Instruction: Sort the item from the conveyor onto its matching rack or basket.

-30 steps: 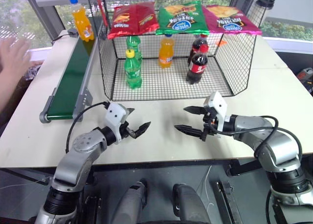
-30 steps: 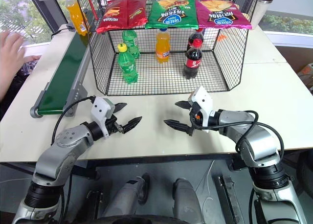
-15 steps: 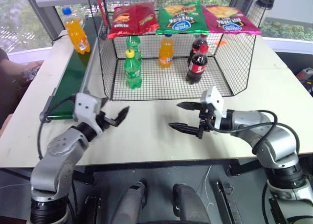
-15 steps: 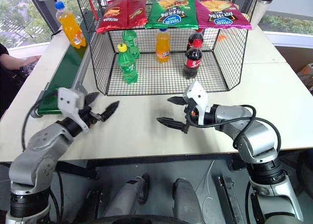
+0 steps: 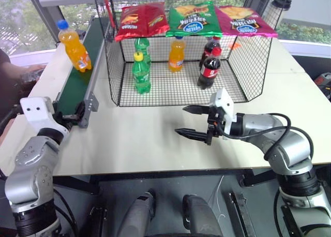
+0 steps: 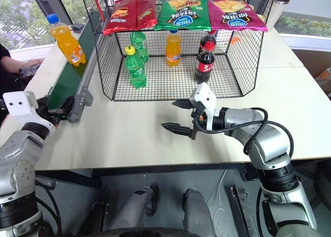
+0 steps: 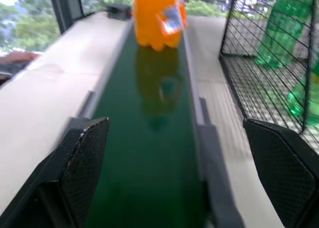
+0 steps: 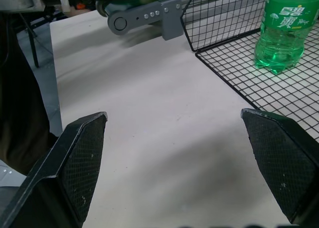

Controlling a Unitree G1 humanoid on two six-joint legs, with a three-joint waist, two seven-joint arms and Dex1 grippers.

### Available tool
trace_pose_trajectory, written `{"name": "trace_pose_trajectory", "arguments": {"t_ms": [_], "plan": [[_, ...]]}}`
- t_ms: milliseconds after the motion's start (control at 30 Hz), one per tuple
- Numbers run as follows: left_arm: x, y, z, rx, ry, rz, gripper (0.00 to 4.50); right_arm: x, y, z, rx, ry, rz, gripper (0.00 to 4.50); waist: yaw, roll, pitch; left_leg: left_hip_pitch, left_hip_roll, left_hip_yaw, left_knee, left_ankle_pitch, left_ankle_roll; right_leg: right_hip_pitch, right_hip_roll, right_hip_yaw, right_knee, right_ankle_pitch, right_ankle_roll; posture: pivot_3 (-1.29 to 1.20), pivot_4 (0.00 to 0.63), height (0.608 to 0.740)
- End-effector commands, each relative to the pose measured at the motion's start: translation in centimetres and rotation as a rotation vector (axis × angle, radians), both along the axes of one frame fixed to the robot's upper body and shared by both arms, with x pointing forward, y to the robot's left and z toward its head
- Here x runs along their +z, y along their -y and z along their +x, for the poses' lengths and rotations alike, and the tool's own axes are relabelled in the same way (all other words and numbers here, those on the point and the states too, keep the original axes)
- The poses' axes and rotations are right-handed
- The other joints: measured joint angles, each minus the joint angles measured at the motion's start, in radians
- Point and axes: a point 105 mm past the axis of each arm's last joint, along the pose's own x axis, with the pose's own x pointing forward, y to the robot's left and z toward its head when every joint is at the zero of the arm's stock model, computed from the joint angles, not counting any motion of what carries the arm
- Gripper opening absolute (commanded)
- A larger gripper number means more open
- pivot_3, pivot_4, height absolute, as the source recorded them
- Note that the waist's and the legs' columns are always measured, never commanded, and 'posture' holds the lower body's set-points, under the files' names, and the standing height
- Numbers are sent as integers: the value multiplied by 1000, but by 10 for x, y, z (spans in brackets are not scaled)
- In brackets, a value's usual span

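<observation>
The item, an orange soda bottle (image 5: 74,46) with a blue cap, stands upright on the conveyor (image 5: 77,84), about halfway along its dark green belt. My left gripper (image 7: 174,122) is open at the belt's near end and points level along it; the bottle (image 7: 157,19) stands well ahead of its fingers. The black wire-mesh cage (image 5: 253,66) stands right of the belt. My right gripper (image 5: 182,120) hovers open over the table in front of the cage, pointing left, with nothing between its fingers.
Inside the cage stand two green bottles (image 5: 140,71), an orange bottle (image 5: 176,54) and two cola bottles (image 5: 208,70). Three chip bags (image 5: 192,18) lie on its mesh top. A person's arm (image 6: 20,66) rests at the far left. A cup (image 6: 279,4) stands back right.
My left gripper swung left from the table's middle to the belt's near end. The orange bottle rode the belt toward me. The person's hand drew back. The right gripper edged left.
</observation>
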Motion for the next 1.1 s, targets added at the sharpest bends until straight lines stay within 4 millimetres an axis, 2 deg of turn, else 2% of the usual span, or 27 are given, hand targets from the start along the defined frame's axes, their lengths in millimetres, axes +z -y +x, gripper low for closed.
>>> {"name": "trace_pose_trajectory", "arguments": {"t_ms": [33, 233, 700, 800, 867, 967, 1100], "plan": [[16, -12, 2, 24, 65, 18, 4500, 18, -7, -13, 67, 57, 25, 4456, -2, 0, 0, 0, 0, 0, 0, 0, 0, 0, 0, 0, 0, 0, 0, 0, 150, 738], [22, -18, 7, 35, 81, 35, 4500, 25, -12, -24, 115, 50, 65, 4456, -3, 0, 0, 0, 0, 0, 0, 0, 0, 0, 0, 0, 0, 0, 0, 0, 150, 738], [21, -8, 27, -20, 90, 47, 4500, 20, -11, -16, 83, 60, 75, 4456, -3, 0, 0, 0, 0, 0, 0, 0, 0, 0, 0, 0, 0, 0, 0, 0, 150, 738], [15, -3, 30, -60, 67, 68, 4500, 20, -10, -16, 73, 63, 72, 4456, -3, 0, 0, 0, 0, 0, 0, 0, 0, 0, 0, 0, 0, 0, 0, 0, 150, 738], [11, -1, 28, -86, 66, 75, 3949, 20, -10, -15, 64, 67, 68, 4500, -1, 0, 0, 0, 0, 0, 0, 0, 0, 0, 0, 0, 0, 0, 0, 0, 150, 738], [17, -2, 25, -90, 100, 58, 2922, 20, -10, -14, 56, 71, 66, 4500, 1, 0, 0, 0, 0, 0, 0, 0, 0, 0, -1, 0, -1, 0, 0, 0, 150, 738], [30, -8, 23, -78, 143, 38, 2912, 20, -9, -15, 51, 74, 63, 4500, 5, 0, 0, 0, 0, -1, 0, 0, 0, 0, 0, 0, 0, 0, 0, 0, 150, 738]]}}
